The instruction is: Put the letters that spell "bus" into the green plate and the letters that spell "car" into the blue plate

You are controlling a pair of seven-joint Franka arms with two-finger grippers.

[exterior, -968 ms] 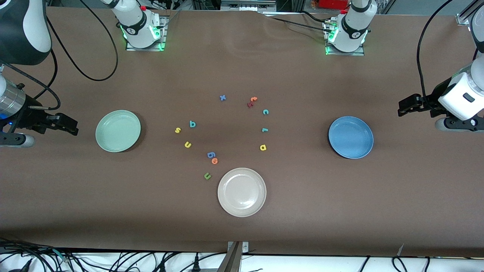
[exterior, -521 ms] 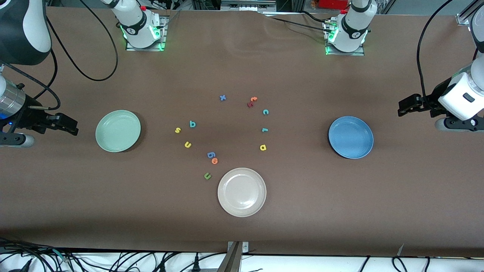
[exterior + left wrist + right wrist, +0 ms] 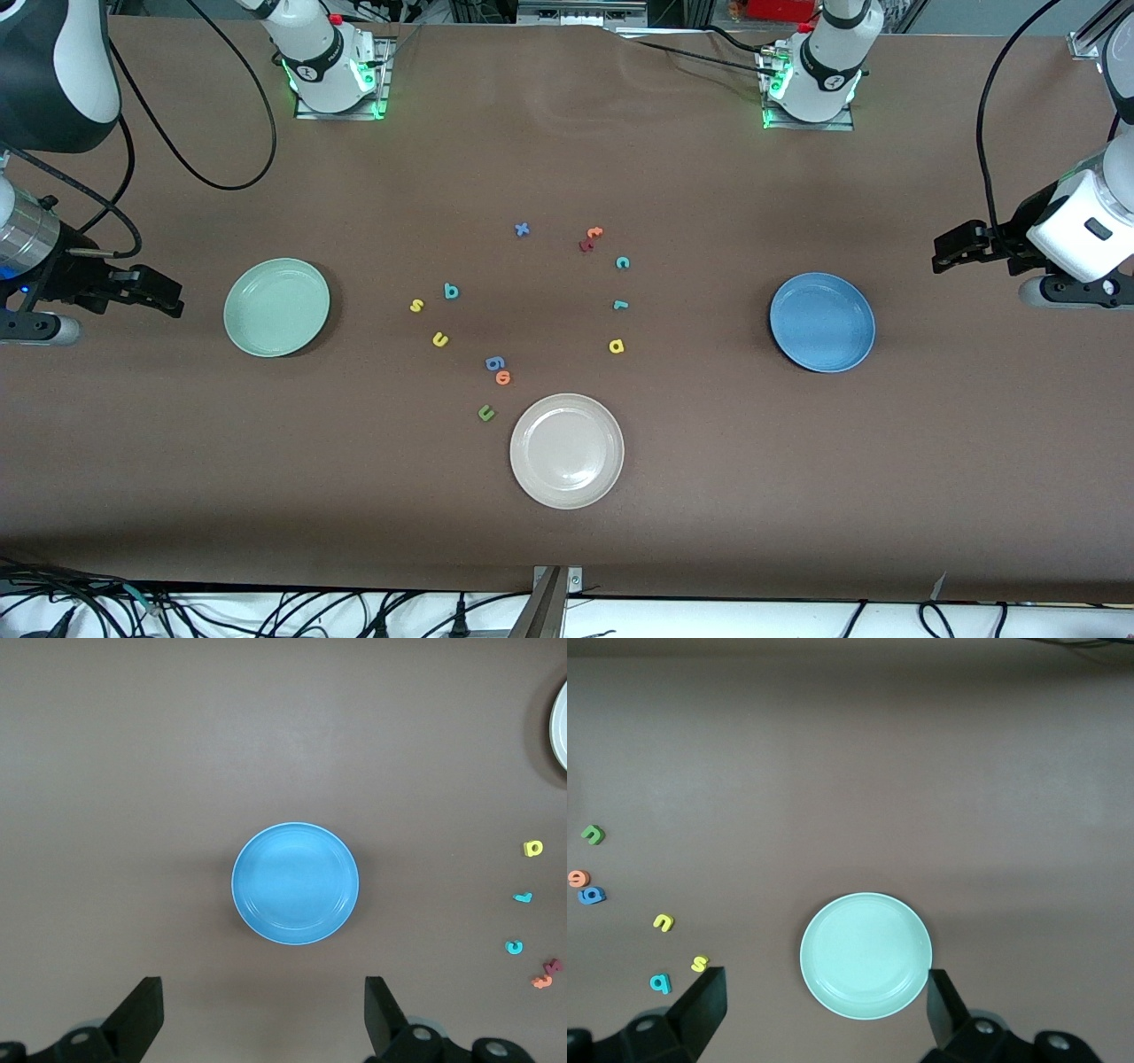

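The pale green plate [image 3: 276,307] [image 3: 866,955] and the blue plate [image 3: 822,322] [image 3: 296,883] both lie bare. Between them are the loose letters. The teal b [image 3: 452,291] [image 3: 660,982], yellow s [image 3: 416,306] [image 3: 699,963] and yellow u [image 3: 440,339] [image 3: 663,922] lie on the green plate's side. The teal c [image 3: 623,262] [image 3: 514,947], teal r [image 3: 621,305] [image 3: 523,897] and yellow a [image 3: 617,346] [image 3: 532,848] lie on the blue plate's side. My right gripper [image 3: 173,297] [image 3: 822,1003] hangs open over the table at its end, beside the green plate. My left gripper [image 3: 943,251] [image 3: 263,1010] hangs open beside the blue plate.
An off-white plate [image 3: 567,451] lies nearest the front camera. Other letters lie about: a blue x [image 3: 522,229], an orange and red pair [image 3: 590,238], a blue g [image 3: 494,362], an orange letter [image 3: 503,377] and a dark green u [image 3: 485,412].
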